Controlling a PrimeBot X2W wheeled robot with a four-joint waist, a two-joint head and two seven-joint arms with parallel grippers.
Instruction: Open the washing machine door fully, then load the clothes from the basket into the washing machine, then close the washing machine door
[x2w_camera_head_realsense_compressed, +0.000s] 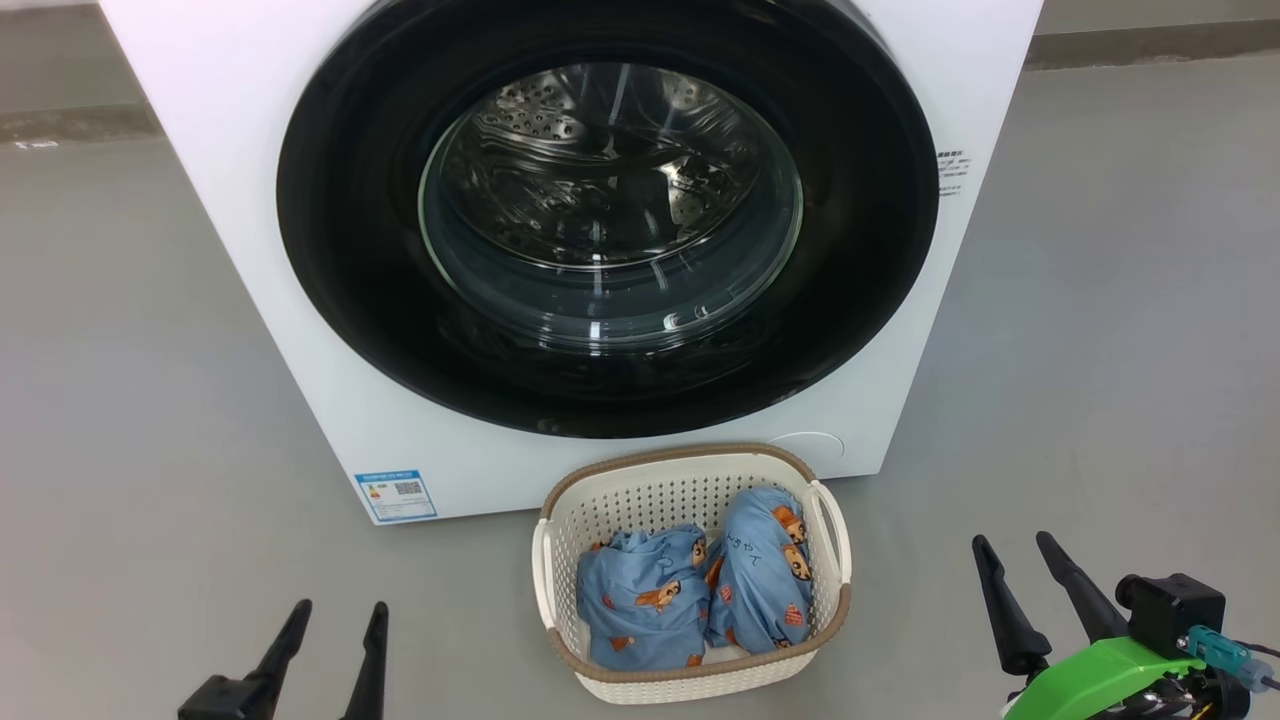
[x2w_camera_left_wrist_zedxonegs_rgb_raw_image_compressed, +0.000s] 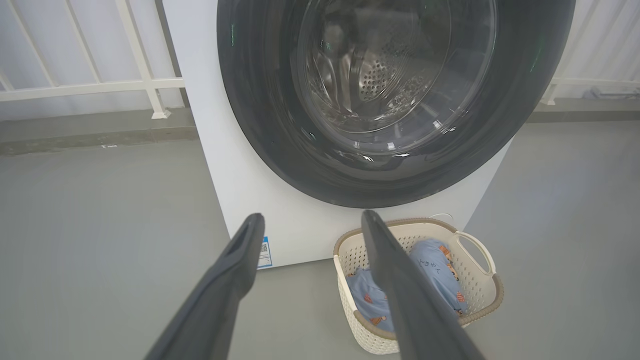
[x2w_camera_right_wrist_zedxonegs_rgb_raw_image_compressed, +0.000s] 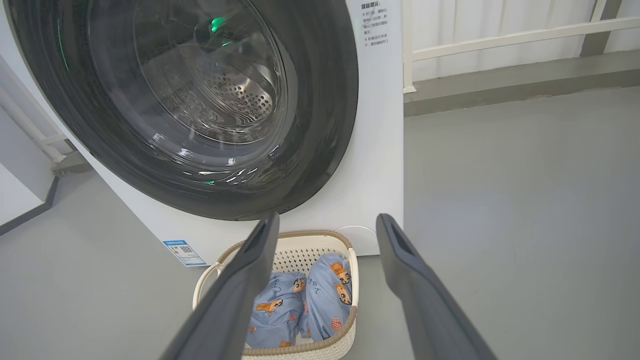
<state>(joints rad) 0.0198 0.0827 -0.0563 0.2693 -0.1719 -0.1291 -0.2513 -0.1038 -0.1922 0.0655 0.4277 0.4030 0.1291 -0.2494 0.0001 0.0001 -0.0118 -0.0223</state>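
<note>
Black door is found shut, ahead of the left gripper and right gripper, both held open, empty; its rim should be hooked, swung wide.

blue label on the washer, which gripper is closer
Left. The left gripper sits just short of the blue label; the right gripper is far off, past the basket.

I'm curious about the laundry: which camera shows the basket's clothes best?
The head view: both blue bundles of clothes lie unobstructed in the basket. In the wrist views, the left tool and right tool partly hide them.
</note>
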